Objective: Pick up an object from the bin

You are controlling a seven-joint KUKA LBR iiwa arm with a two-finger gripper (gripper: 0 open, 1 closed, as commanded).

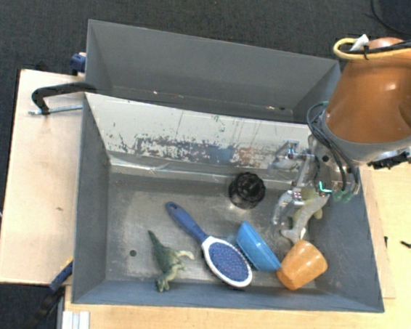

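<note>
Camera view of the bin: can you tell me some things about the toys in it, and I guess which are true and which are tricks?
1. The green dinosaur lies near the front left of the bin. True.
2. The orange cup is in the back left corner. False: it is at the front right.
3. The brush has a blue handle. True.
4. The black round thing lies on top of the dinosaur. False: it sits alone near the back wall.
5. The gripper is above the dinosaur. False: it is on the right, close to the orange cup and the blue scoop.

Tipped orange cup (302, 265), front right
</note>
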